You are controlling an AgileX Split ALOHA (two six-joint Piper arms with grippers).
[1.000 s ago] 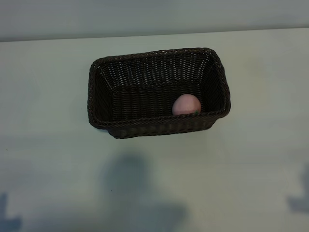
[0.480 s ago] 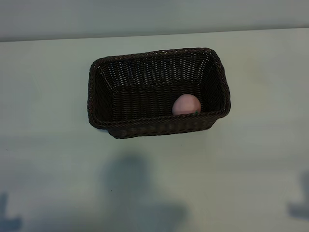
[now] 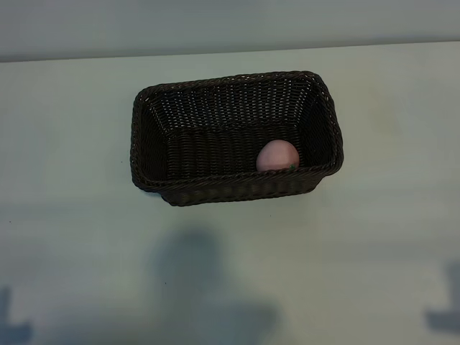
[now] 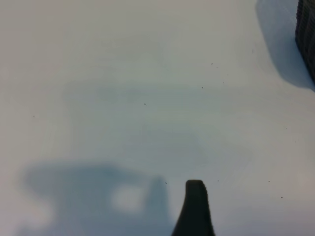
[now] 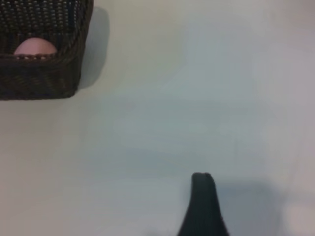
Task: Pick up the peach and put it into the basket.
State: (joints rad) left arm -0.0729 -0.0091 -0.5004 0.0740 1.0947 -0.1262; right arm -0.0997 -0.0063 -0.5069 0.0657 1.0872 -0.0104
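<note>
1. Peach (image 3: 277,155) is sitting inside the basket (image 3: 230,183), low against the near long wall toward the basket's right end, with its lower part hidden behind the woven rim.
2. Wicker is cutting the fruit off in the right wrist view too: only a pale pink dome (image 5: 34,47) is showing above the basket's edge (image 5: 44,73), and the basket itself is running out of that picture.
3. Basket is resting on the pale table (image 3: 72,215), a little above the middle of the exterior view, its far wall close to the table's back edge.
4. Neither arm is showing in the exterior view; only soft dark shadows are lying on the table along the bottom edge.
5. Left gripper is appearing only as 1 dark finger (image 4: 194,211) poking in over bare table; its fingers are shut together and gripping nothing, and the second finger is not showing separately.
6. Sliver of the basket's corner (image 4: 306,34) is just entering the left wrist view, well apart from that finger.
7. Right gripper is likewise showing just 1 dark finger (image 5: 203,206) above bare table, well apart from the basket; its fingers are closed together and holding nothing.
</note>
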